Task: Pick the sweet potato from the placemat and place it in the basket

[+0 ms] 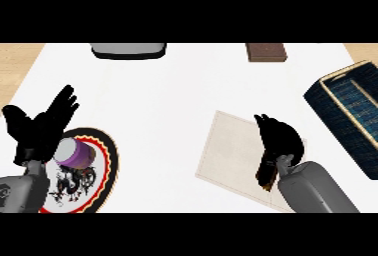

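A beige placemat [225,155] lies on the white counter, right of the middle. My right hand [280,137] is over its right part, fingers stretched out forward, not yet round the sweet potato [265,174]. Only the potato's brown-orange end shows below the palm, beside my wrist. The basket [334,102], dark blue with a tan rim, stands at the right edge, a little beyond and to the right of this hand. My left hand [40,127] rests open at the far left, fingers up, holding nothing.
A round plate [108,165] with a red and black rim lies at lower left, with a purple and white cup [74,152] on it next to my left hand. A grey appliance [128,50] and a brown box [266,51] sit along the far edge.
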`<state>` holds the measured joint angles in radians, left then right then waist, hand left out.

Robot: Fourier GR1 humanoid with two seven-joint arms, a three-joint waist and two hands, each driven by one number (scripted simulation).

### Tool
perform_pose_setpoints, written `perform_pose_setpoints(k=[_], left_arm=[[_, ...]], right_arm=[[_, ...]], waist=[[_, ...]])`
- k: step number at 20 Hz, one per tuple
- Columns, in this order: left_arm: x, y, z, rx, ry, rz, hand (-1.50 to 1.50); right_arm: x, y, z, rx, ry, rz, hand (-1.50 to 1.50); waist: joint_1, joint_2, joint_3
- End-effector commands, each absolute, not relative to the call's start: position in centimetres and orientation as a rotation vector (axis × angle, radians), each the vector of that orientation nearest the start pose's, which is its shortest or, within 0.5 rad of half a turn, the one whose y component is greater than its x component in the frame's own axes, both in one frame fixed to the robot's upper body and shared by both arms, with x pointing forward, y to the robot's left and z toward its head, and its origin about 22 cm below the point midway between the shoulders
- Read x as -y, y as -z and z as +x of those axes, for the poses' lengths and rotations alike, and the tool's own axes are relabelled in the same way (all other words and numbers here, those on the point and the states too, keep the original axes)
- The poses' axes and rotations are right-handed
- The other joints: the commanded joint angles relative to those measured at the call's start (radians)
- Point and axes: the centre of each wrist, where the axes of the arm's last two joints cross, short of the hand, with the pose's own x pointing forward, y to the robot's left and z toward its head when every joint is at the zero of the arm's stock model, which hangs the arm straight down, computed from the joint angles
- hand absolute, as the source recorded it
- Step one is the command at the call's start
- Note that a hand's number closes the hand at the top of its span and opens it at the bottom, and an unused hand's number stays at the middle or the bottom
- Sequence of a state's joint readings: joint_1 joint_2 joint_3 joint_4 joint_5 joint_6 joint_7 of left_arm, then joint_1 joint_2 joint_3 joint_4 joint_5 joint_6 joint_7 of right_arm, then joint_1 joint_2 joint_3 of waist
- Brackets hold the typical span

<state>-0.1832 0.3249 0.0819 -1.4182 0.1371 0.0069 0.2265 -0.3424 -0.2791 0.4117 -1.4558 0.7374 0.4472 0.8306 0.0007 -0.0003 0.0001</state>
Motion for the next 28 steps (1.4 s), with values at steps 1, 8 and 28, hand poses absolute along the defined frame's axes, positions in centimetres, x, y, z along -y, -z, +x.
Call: perform_pose_setpoints(k=[1,8,28], left_arm=[[-31.6,-3.9,28.1,1.363,0.063,0.213,0.00],[-31.2,-4.3,28.6,1.383,0.078,0.205,0.00],[-32.2,-3.6,28.8,1.368,0.073,0.190,0.00]], right_arm=[[17.3,-4.6,29.7,0.665,-1.235,-0.803,-1.50],[18.7,-4.5,28.7,0.714,-1.196,-0.751,-1.50],[18.1,-0.8,27.4,0.651,-1.275,-0.796,-1.50]], waist=[[0.001,0.000,0.000],[0.000,0.000,0.000],[0.001,0.000,0.000]])
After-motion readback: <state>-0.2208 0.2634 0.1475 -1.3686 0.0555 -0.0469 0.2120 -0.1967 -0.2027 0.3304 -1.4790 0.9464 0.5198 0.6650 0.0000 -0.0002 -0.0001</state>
